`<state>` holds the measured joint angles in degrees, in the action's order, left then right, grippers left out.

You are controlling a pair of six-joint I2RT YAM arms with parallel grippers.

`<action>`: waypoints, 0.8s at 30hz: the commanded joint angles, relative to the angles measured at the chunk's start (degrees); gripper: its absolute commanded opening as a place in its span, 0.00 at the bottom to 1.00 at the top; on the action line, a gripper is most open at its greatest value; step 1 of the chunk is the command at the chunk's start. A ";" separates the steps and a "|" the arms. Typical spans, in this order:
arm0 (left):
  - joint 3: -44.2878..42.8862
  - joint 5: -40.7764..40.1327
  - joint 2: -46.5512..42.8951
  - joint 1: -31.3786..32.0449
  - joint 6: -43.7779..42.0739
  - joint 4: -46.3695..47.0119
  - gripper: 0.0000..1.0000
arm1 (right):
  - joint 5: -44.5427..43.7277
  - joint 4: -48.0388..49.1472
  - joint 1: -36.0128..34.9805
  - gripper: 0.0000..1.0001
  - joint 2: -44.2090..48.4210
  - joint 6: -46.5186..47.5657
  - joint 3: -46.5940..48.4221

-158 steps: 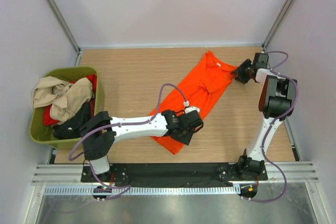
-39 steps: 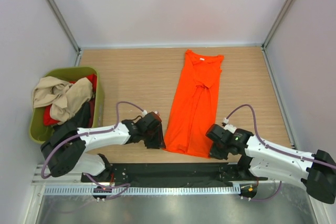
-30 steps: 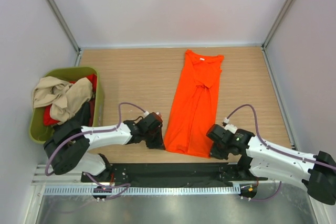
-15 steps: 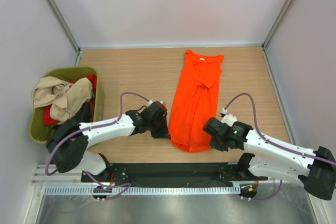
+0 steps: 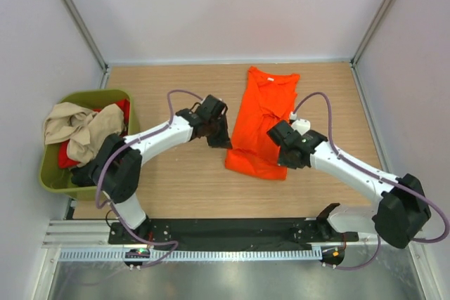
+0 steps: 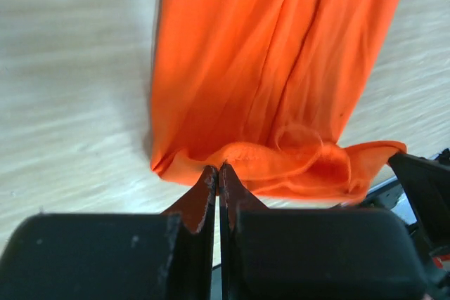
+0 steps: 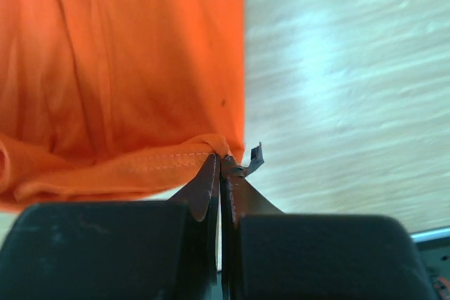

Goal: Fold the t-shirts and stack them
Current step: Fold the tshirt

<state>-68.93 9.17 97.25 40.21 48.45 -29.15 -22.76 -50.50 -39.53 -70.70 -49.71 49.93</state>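
Left gripper [image 5: 223,142]: fingers pinched tight on the left corner of the orange t-shirt's [image 5: 261,114] hem, about mid-worktop; the left wrist view shows the two tips [image 6: 219,173] pressed together with orange cloth [image 6: 267,68] caught between them
Right gripper [image 5: 283,161]: clamped on the right corner of the same hem, right of centre; its wrist view shows the tips [image 7: 220,163] closed on the stitched edge of the cloth [image 7: 126,54]
Worktop [image 5: 176,96]: pale wood-grain board, walled on the left, far and right sides, with both arms reaching in from the near edge
Orange t-shirt: lies lengthwise right of centre, round neck close to the far edge, body creased along its length, hem end toward the near edge and held at both corners; between the grippers the hem sags and bunches into a loose curl
Tub [image 5: 133,131]: olive-green plastic, against the left edge, nearer the near-left corner than the far-left one, well apart from the orange shirt
Beige t-shirt [image 5: 77,128]: crumpled on top of the heap in the tub, spilling over its left rim
Black t-shirt [image 5: 98,166]: bunched at the tub's near end, partly under the left arm
Red t-shirt [image 5: 121,109]: showing at the tub's far right side and again under the beige cloth
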 commanded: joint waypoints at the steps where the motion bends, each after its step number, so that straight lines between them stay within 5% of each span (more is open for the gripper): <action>1: -9.52 2.78 4.59 -1.62 -5.72 -1.96 0.00 | -0.71 4.18 4.62 0.01 -1.89 9.27 4.20; 11: -28.70 3.65 20.50 -6.28 -10.83 -3.29 0.00 | -0.44 11.64 13.51 0.01 -13.93 18.86 14.57; 24: -38.04 8.75 30.71 -9.97 -9.95 3.90 0.00 | 4.39 15.43 22.65 0.01 -24.92 21.50 21.43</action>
<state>-104.03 14.74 126.85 31.44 38.61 -29.93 -19.40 -37.32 -17.72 -94.52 -29.78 68.42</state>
